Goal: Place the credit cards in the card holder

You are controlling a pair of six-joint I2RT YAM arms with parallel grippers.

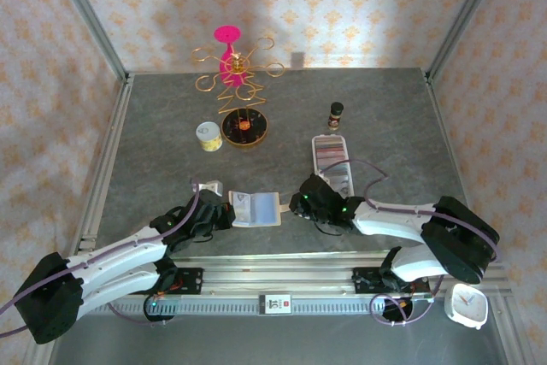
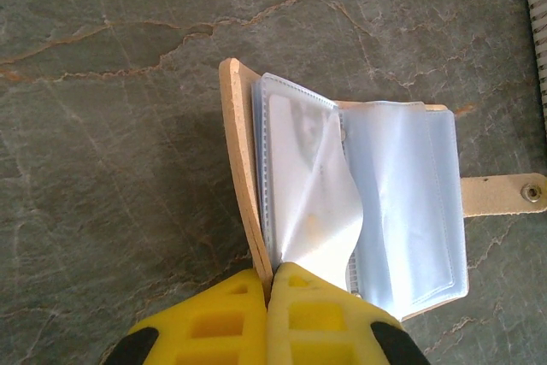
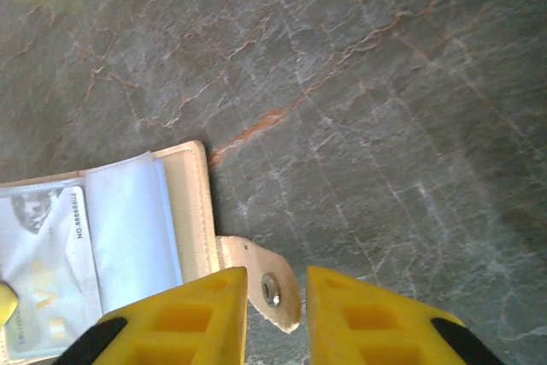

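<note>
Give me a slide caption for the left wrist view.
Left gripper pinches the beige cover of the open card holder, its clear sleeves fanned, on the grey table.

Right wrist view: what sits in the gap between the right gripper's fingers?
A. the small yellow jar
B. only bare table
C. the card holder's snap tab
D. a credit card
C: the beige snap tab of the card holder, its metal stud showing, lies in the gap of the open right gripper, with one yellow finger on each side.
</note>
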